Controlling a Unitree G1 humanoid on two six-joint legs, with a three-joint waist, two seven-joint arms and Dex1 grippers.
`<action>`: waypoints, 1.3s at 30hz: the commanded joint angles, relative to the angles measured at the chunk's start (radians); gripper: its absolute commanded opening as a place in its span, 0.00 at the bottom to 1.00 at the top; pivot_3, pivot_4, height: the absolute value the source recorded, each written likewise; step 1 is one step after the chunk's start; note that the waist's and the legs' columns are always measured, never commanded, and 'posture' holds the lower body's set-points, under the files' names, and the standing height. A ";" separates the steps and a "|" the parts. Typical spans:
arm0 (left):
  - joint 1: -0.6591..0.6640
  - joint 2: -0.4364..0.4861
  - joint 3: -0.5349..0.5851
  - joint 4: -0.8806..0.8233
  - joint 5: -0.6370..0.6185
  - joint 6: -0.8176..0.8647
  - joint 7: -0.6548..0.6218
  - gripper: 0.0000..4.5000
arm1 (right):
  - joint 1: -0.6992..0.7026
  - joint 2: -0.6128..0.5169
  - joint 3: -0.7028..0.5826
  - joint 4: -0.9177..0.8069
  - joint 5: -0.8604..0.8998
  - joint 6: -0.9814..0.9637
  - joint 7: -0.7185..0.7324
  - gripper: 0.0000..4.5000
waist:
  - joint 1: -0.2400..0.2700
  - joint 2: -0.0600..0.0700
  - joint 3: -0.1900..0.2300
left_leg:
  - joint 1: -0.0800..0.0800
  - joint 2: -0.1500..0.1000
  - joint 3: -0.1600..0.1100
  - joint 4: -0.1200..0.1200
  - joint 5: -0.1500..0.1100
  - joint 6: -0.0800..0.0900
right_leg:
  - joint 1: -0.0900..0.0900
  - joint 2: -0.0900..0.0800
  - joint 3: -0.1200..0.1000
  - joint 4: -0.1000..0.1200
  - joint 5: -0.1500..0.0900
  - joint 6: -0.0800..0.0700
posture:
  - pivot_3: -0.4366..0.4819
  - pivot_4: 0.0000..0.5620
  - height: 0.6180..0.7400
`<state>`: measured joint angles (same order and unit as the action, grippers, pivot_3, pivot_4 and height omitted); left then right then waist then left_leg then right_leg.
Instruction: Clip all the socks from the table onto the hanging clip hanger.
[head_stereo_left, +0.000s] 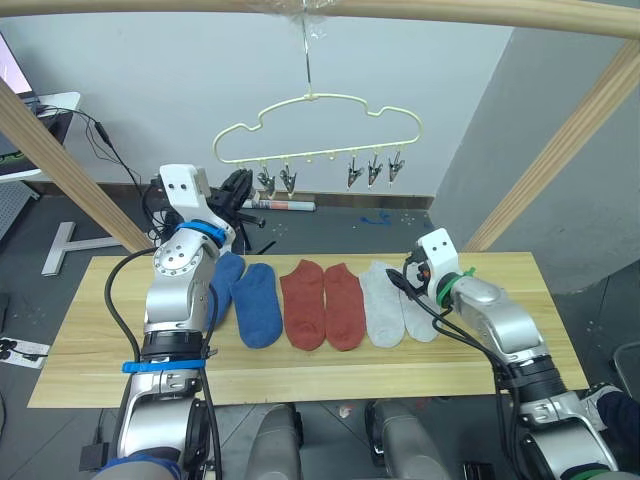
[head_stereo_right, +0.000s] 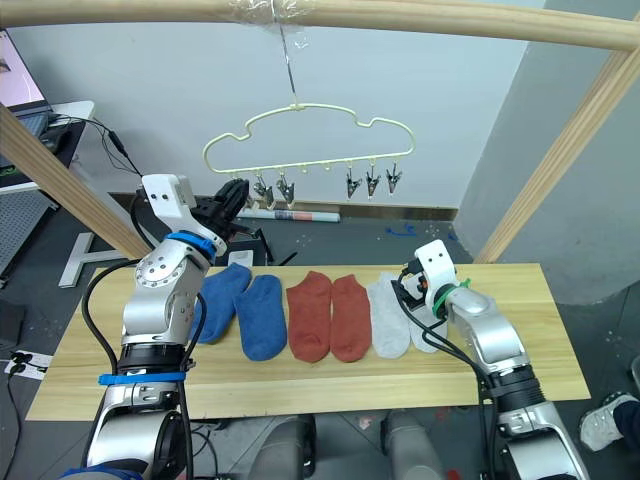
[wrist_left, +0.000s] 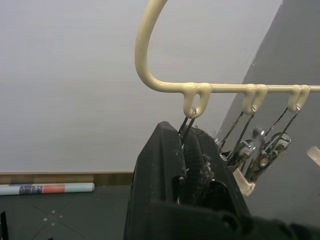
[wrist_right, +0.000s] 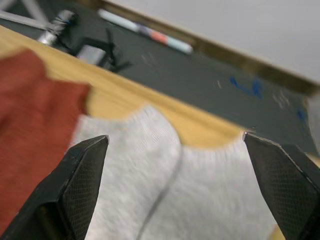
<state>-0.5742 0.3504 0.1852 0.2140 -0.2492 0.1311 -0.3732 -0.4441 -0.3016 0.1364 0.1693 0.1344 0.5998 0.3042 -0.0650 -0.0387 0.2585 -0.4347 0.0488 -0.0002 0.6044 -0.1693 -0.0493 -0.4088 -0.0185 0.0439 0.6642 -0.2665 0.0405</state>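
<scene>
Light wooden planks form the table (head_stereo_left: 500, 340), on which six socks are laid in a row, side by side. At the left end two blue socks (head_stereo_left: 258, 305) are seen, the leftmost partly hidden behind the left arm. Next to them two rust red socks (head_stereo_left: 322, 304) are placed, and at the right end two light grey socks (head_stereo_left: 385, 302) lie touching each other.

The left gripper (head_stereo_left: 236, 190) is raised well above the table, at the left end of the pale yellow clip hanger (head_stereo_left: 318, 128), which is hung by its hook from a wooden pole (head_stereo_left: 480, 12) overhead. In the left wrist view the black fingers (wrist_left: 165, 165) are seen pressed close together just under the first loop of the hanger bar, with the thin wires of the leftmost clip (wrist_left: 187, 125) running down between them; the jaws are clenched on that clip. Further clips (head_stereo_left: 373, 171) are hung along the bar, all without socks.

The right gripper (wrist_right: 182, 165) is held low over the grey socks, near their cuffs. Its two fingers (wrist_right: 82, 175) are spread wide apart, released, with nothing between them but the grey fabric below.

On the floor beyond the table a rolled paper tube (head_stereo_left: 280, 205) is lying by the wall.
</scene>
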 joint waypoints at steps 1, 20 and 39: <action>0.004 0.004 0.006 -0.040 -0.007 0.004 0.001 0.00 | -0.024 0.038 -0.048 0.096 -0.027 -0.009 -0.076 1.00 | 0.001 0.000 0.000 | 0.000 0.000 0.000 0.000 0.000 0.000 | 0.000 0.000 0.000 0.000 0.000 0.000 | 0.38 0.50 1.00; 0.018 0.011 0.012 -0.077 -0.013 0.029 0.004 0.00 | -0.030 0.086 -0.177 0.166 -0.059 -0.052 -0.210 1.00 | 0.006 0.000 0.000 | 0.000 0.000 0.001 -0.001 0.000 0.000 | 0.000 0.000 0.001 -0.001 0.000 0.001 | 0.41 0.50 1.00; 0.017 0.018 0.013 -0.078 -0.013 0.036 -0.003 0.00 | 0.014 0.058 -0.117 0.206 -0.075 0.013 -0.129 0.56 | 0.006 0.000 0.000 | 0.000 0.000 0.000 0.000 0.000 0.000 | 0.000 0.000 0.000 -0.001 0.000 0.001 | 0.41 0.49 1.00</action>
<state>-0.5540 0.3539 0.1860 0.1674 -0.2610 0.1689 -0.3803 -0.4573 -0.2222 0.0077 0.3713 0.0869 0.6091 0.1567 -0.0588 -0.0387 0.2587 -0.4347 0.0483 0.0002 0.6040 -0.1694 -0.0493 -0.4082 -0.0187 0.0443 0.6632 -0.2664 0.0413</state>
